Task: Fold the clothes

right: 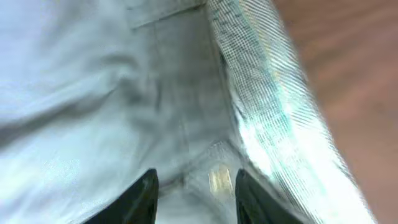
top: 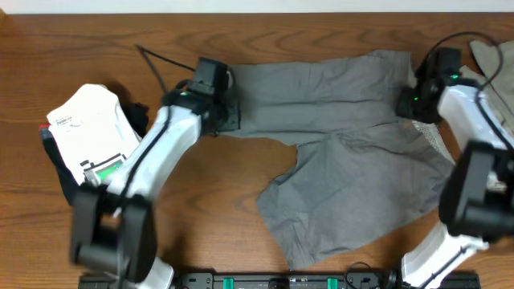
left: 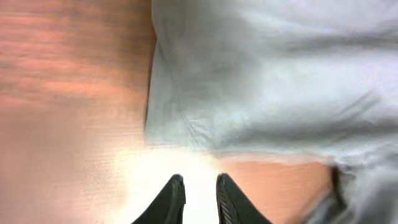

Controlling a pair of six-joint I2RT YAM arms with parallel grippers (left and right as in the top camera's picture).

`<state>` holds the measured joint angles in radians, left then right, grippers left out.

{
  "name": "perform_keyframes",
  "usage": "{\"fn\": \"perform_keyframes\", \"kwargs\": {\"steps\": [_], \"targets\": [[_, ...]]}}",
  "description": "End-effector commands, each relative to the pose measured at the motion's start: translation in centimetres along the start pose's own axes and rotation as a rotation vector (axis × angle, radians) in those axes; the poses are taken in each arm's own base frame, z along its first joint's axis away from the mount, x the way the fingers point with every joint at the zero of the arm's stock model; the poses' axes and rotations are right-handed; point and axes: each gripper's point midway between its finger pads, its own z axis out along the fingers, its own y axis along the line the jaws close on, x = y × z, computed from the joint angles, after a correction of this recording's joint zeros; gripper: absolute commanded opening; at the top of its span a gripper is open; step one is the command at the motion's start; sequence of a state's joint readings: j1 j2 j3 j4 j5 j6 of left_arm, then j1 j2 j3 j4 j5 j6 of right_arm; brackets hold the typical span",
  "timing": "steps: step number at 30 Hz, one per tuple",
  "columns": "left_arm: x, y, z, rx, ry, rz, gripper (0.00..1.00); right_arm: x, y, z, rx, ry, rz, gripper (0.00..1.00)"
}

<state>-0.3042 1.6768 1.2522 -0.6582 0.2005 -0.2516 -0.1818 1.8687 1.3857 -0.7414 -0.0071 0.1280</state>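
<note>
The grey shorts [top: 353,152] lie spread on the wooden table, one leg reaching left along the back and the other toward the front edge. My left gripper [top: 218,108] hovers at the hem of the back leg. In the left wrist view its fingers [left: 196,196] are a little apart, empty, over bare wood just short of the hem [left: 249,93]. My right gripper [top: 419,98] is at the waistband end. In the right wrist view its fingers [right: 196,190] are partly open over the waistband inside [right: 186,112], with a small label between them and mesh pocket lining [right: 273,124] beside it.
A folded white garment [top: 88,128] on a dark item lies at the far left. Another grey cloth [top: 494,56] sits at the back right corner. A thin black cable [top: 157,64] loops from my left arm over the back left of the table [top: 209,193].
</note>
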Motion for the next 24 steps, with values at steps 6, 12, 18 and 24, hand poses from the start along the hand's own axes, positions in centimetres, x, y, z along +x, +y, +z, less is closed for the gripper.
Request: {"fn": "perform_keyframes", "kwargs": {"steps": [6, 12, 18, 24], "targets": [[8.9, 0.0, -2.5, 0.021, 0.341, -0.152, 0.29, 3.6, -1.2, -11.6, 0.029, 0.000, 0.007, 0.43], [13.9, -1.0, -1.0, 0.126, 0.501, -0.253, 0.51, 5.8, -1.4, -11.2, 0.039, 0.079, 0.006, 0.44], [16.7, -2.5, 0.5, 0.274, 0.563, -0.289, 0.53, 6.9, -1.6, -10.8, 0.044, 0.121, 0.006, 0.45], [17.5, -3.4, 2.0, 0.309, 0.537, -0.272, 0.56, 9.3, -1.8, -9.7, 0.052, 0.201, 0.003, 0.44]]}}
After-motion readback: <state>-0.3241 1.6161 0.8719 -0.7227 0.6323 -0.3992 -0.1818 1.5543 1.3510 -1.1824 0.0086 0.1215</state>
